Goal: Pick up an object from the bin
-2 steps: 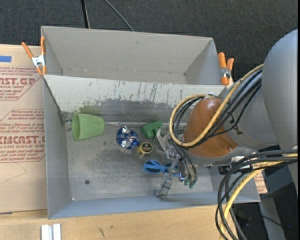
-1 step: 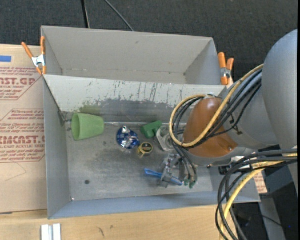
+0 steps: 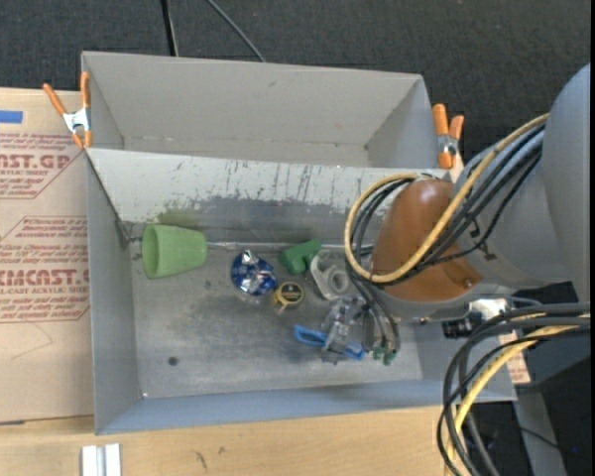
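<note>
While the gripper [image 3: 345, 327] hangs low in the near right corner of the bin [image 3: 119, 315], a small blue piece [image 3: 312, 337] lies right at its tip.
Its long axis runs across the view, one end poking out toward the view's left; whether the gripper is clenched or released cannot be told. Farther back, one of each: a yellow-and-black ring [image 3: 290, 294], a crumpled blue-and-white ball [image 3: 250, 272], a pale grey ring [image 3: 329, 275], a small green piece [image 3: 299, 257], and a green cup [image 3: 174, 250] on its side near the far wall.
</note>
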Robot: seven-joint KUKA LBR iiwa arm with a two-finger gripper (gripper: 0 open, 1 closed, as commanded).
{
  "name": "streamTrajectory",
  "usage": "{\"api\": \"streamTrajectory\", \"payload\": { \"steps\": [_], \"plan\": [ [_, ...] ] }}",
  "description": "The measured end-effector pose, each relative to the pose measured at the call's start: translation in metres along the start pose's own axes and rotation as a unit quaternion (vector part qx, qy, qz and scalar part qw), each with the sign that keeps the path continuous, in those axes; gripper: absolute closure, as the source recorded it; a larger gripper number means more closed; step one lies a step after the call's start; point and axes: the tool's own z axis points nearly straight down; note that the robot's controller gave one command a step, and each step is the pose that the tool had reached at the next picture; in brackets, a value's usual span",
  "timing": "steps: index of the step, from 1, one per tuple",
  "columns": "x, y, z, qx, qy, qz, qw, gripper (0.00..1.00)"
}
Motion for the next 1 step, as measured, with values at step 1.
{"api": "streamTrajectory", "payload": {
  "steps": [1],
  "plan": [
    [-0.0004,0.0006,-0.0345,0.000,-0.0004,-0.001,1.0000,1.00]
  ]
}}
